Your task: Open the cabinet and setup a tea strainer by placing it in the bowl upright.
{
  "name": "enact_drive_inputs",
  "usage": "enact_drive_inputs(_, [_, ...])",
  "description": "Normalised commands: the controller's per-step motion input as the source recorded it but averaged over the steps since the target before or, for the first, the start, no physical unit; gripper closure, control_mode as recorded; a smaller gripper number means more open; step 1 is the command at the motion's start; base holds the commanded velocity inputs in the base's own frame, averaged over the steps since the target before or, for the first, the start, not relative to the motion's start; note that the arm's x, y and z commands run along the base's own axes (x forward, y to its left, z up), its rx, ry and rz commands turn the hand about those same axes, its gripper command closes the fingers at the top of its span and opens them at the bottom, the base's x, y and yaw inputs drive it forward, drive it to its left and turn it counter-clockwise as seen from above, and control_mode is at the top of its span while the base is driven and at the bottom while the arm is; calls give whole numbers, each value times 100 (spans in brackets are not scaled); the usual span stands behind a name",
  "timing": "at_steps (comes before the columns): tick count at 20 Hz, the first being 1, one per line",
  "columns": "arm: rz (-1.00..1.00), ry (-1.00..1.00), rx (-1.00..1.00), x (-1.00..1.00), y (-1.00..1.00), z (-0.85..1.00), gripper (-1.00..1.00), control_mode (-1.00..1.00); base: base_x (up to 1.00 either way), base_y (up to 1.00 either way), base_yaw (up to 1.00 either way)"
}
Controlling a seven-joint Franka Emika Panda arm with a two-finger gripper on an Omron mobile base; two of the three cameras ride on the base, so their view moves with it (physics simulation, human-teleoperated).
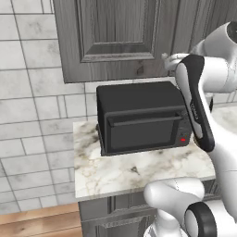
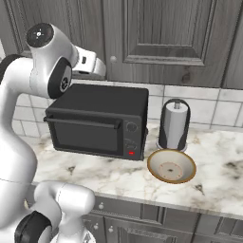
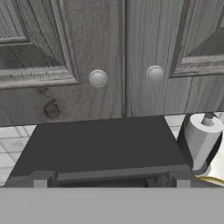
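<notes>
The released tool [image 3: 107, 181] hangs just above the toaster oven [image 3: 100, 144], facing the cabinet [image 3: 122, 52], whose two knobs [image 3: 97, 78] sit straight ahead above the oven.

Glossy white arm [image 2: 28, 118] with rounded shells, black joint bands (one cap screw-dotted)

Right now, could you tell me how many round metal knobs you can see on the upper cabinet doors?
2, in the hand view: one knob on the left door and one knob on the right door, either side of the centre seam, above the toaster oven. Others may be out of frame.
</notes>
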Motion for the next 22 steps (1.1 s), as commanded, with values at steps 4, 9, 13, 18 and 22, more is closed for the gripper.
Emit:
enact_drive_inputs(4, [-1, 4, -3, 3, 13, 31, -100, -100, 0, 0, 0])
enact_drive_inputs(9, [-5, -1, -3, 31, 24, 3, -100, -100, 0, 0, 0])
enact_drive_inputs(13, [-1, -12, 0, 28, 0, 0, -100, -100, 0, 0, 0])
enact_drive_inputs(18, [8, -2, 0, 45, -24, 0, -100, -100, 0, 0, 0])
enact_drive_inputs(22, [2, 0, 0, 36, 0, 0, -100, -100, 0, 0, 0])
